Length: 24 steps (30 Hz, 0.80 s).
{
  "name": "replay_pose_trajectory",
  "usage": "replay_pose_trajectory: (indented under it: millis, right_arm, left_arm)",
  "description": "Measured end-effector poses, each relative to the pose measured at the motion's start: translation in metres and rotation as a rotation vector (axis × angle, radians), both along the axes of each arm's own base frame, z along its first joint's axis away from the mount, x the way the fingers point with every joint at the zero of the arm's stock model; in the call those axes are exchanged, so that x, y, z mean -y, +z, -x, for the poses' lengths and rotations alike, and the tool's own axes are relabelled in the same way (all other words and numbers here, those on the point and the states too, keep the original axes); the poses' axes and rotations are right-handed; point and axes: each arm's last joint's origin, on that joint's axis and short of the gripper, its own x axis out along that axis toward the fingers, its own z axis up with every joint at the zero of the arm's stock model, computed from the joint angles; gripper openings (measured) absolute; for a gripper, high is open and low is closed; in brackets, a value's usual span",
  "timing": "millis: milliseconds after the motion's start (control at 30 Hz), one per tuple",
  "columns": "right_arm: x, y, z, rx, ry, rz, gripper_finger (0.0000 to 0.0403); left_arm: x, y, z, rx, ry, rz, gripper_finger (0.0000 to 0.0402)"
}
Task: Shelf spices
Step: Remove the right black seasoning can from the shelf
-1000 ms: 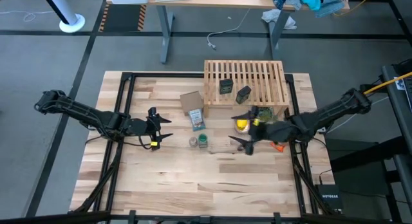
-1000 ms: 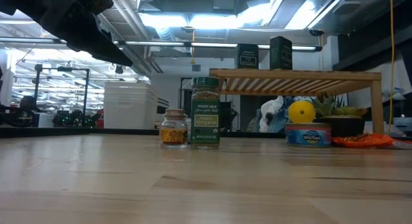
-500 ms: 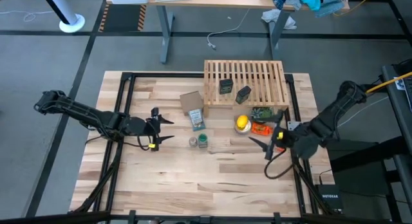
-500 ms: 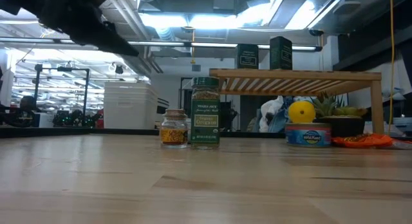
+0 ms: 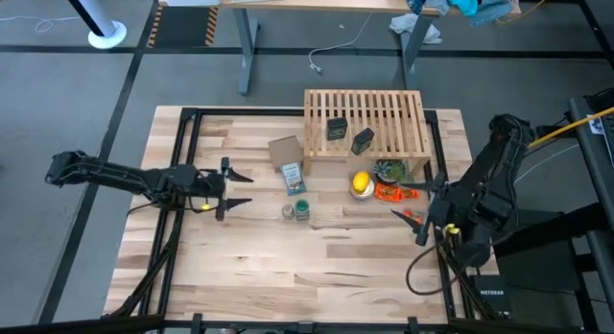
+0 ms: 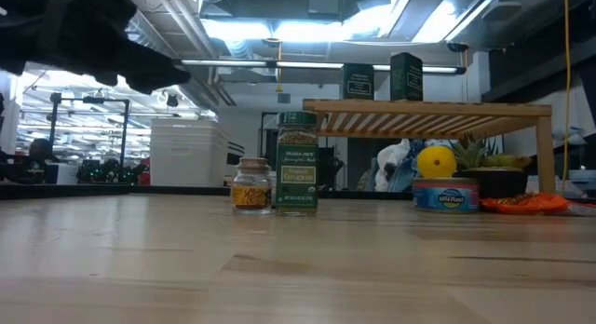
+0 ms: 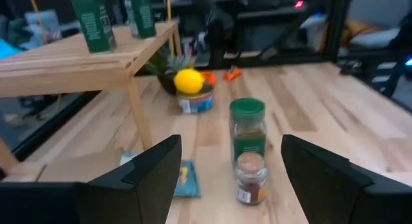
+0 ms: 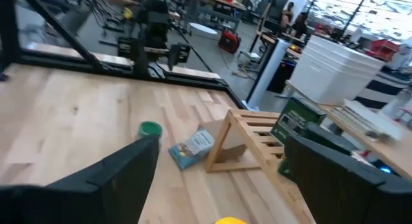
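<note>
We have drawn the open, empty right end effector (image 5: 411, 203) back from the shelf (image 5: 366, 122), two tins (image 5: 336, 129) up, green bottle (image 5: 302, 210) and jar (image 5: 287, 212) ahead of the open left end effector (image 5: 230, 187).

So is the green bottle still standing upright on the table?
Upright. The green bottle stands on its base on the table, cap on top, beside the small glass jar.

glass jar (image 5: 287, 212) label unreadable, lemon (image 8: 230, 220) cut off

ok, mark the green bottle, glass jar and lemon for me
green bottle (image 6: 297, 170): low view, on its label.
glass jar (image 6: 251, 189): low view, on the glass body.
lemon (image 5: 360, 183): high view, on its top.
</note>
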Motion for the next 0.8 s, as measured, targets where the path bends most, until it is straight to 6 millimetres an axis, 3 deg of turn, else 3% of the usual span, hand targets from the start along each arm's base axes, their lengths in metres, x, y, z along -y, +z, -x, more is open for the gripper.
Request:
replay_pose_trajectory:
  millis: [367,800]
  right_arm:
    - [0.014,-0.066,0.009,0.068,-0.069,0.005,0.0342]
    - [0.046,-0.097,0.025,0.188,-0.116,-0.04,0.0342]
  left_arm:
    - [-0.006,-0.014,0.013,0.079,-0.067,0.007,0.026]
    - [-0.008,-0.014,0.013,0.082,-0.087,-0.051,0.026]
